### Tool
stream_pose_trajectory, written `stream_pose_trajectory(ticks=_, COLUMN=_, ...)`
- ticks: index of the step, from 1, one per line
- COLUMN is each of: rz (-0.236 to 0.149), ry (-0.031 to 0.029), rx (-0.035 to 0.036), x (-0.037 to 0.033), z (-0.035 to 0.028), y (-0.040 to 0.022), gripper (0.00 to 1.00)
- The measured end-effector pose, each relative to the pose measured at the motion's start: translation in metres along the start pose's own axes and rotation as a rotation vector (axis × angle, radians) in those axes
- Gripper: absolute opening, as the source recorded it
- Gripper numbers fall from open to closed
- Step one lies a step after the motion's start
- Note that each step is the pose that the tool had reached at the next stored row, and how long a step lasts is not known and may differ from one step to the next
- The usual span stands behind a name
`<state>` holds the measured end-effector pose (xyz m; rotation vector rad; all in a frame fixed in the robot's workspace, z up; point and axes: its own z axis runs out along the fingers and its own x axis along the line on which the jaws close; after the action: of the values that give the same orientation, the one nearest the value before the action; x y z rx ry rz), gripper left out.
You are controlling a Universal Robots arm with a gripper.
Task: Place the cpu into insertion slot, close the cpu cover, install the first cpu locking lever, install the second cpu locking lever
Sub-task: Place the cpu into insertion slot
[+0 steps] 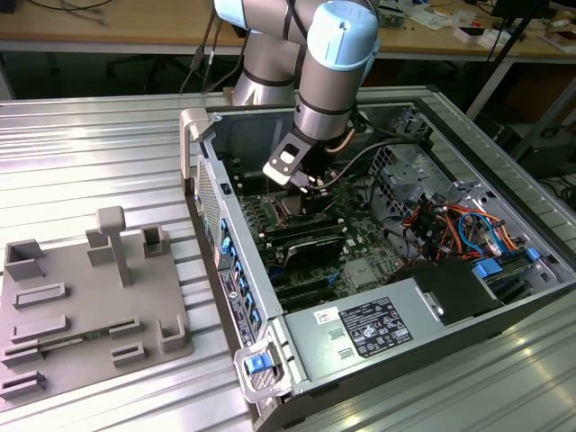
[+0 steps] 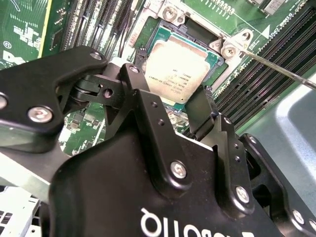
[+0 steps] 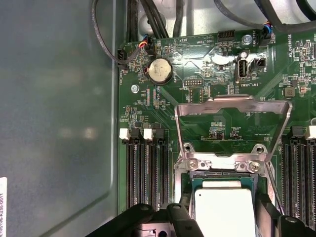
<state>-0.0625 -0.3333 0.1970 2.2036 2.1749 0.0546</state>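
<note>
In both wrist views the cpu (image 2: 180, 61) (image 3: 224, 210), a flat grey-silver square on a green base, lies level in the insertion slot (image 3: 193, 174), inside the slot's silver rim. My gripper (image 2: 167, 91) (image 3: 224, 224) (image 1: 309, 183) hangs right over it. Its black fingers (image 2: 134, 81) lie against two opposite edges of the chip. The cpu cover (image 3: 232, 104), a silver frame with a big window, stands swung up behind the slot. A thin metal locking lever (image 2: 281, 71) sticks out unlatched beside the slot.
The motherboard lies inside an open computer case (image 1: 378, 333) with its walls all round. Long black memory slots (image 3: 145, 173) flank the socket on both sides. Cable bundles (image 1: 450, 225) fill the case's right part. A grey fixture plate (image 1: 90, 306) rests on the table at the exterior view's left.
</note>
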Motion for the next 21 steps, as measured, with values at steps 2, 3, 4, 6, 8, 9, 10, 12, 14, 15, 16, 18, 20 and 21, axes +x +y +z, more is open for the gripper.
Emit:
stream_pose_trajectory(ticks=2, rz=0.010, ry=-0.0008, rx=0.0002, x=-0.0001, z=-0.0001, y=0.0004, gripper=0.57)
stream_pose_trajectory(ticks=3, rz=0.018, ry=-0.0013, rx=0.0003, x=0.0000, z=-0.0001, y=0.0005, gripper=0.57)
stream_pose_trajectory(ticks=4, rz=0.019, ry=-0.0013, rx=0.0003, x=0.0000, z=-0.0001, y=0.0005, gripper=0.57)
stream_pose_trajectory(ticks=6, rz=0.020, ry=-0.0014, rx=0.0002, x=0.0000, z=-0.0001, y=0.0005, gripper=0.57)
stream_pose_trajectory(ticks=8, rz=0.019, ry=-0.0014, rx=0.0002, x=0.0000, z=-0.0001, y=0.0005, gripper=0.57)
stream_pose_trajectory(ticks=9, rz=0.019, ry=-0.0014, rx=0.0003, x=0.0000, z=-0.0002, y=0.0005, gripper=0.57)
stream_pose_trajectory(ticks=10, rz=0.019, ry=-0.0009, rx=-0.0001, x=0.0001, z=-0.0012, y=0.0007, gripper=0.57)
stream_pose_trajectory(ticks=12, rz=0.019, ry=-0.0012, rx=0.0003, x=0.0000, z=-0.0031, y=0.0007, gripper=0.57)
stream_pose_trajectory(ticks=14, rz=0.019, ry=-0.0012, rx=0.0005, x=0.0000, z=-0.0033, y=0.0007, gripper=0.55)
stream_pose_trajectory(ticks=15, rz=0.019, ry=-0.0012, rx=0.0005, x=-0.0001, z=-0.0032, y=0.0006, gripper=0.55)
stream_pose_trajectory(ticks=16, rz=0.019, ry=-0.0006, rx=0.0005, x=-0.0001, z=-0.0030, y=0.0006, gripper=0.55)
stream_pose_trajectory(ticks=18, rz=0.015, ry=0.0018, rx=0.0007, x=-0.0005, z=-0.0019, y=0.0006, gripper=0.55)
stream_pose_trajectory(ticks=20, rz=0.008, ry=0.0039, rx=0.0008, x=-0.0008, z=-0.0005, y=0.0003, gripper=0.55)
stream_pose_trajectory(ticks=21, rz=0.004, ry=0.0057, rx=0.0008, x=-0.0009, z=-0.0001, y=0.0001, gripper=0.55)
